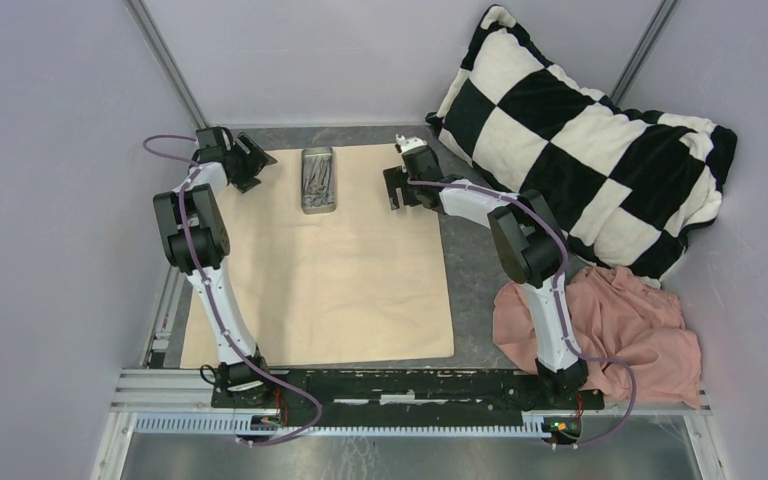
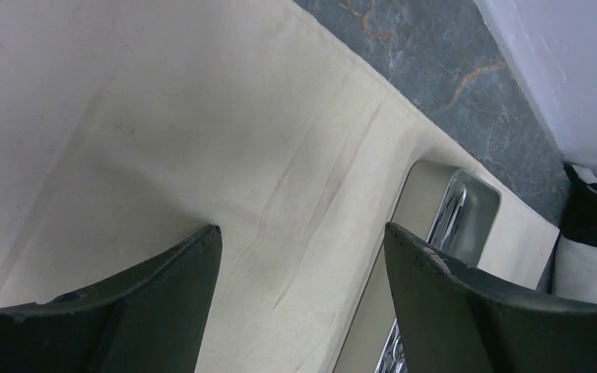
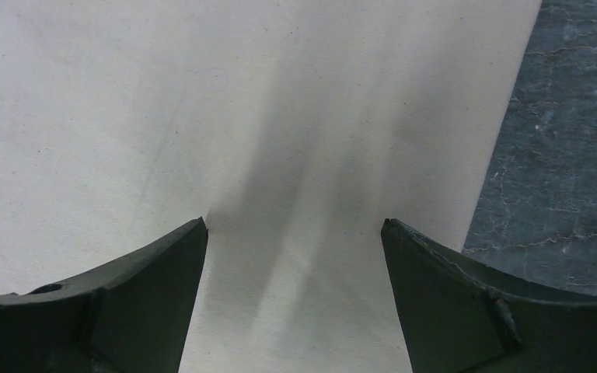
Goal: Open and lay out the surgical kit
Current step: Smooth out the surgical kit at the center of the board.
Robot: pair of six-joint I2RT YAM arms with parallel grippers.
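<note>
The beige cloth wrap [image 1: 320,270] lies spread flat on the table. Near its far edge stands the small grey metal tray [image 1: 318,181], with silver ring-handled instruments [image 1: 317,183] lying inside it. My left gripper [image 1: 253,160] hovers over the wrap's far left corner, left of the tray, jaws open and empty. In the left wrist view the tray [image 2: 478,194] and the instruments [image 2: 449,211] show past the right finger. My right gripper [image 1: 394,188] hangs open and empty right of the tray, above the wrap [image 3: 202,116] near its right edge.
A black-and-white checkered pillow [image 1: 580,140] leans at the back right. A crumpled pink cloth [image 1: 620,325] lies at the right by the right arm's base. Grey stone tabletop [image 1: 475,290] shows right of the wrap. Walls close in on the left, back and right.
</note>
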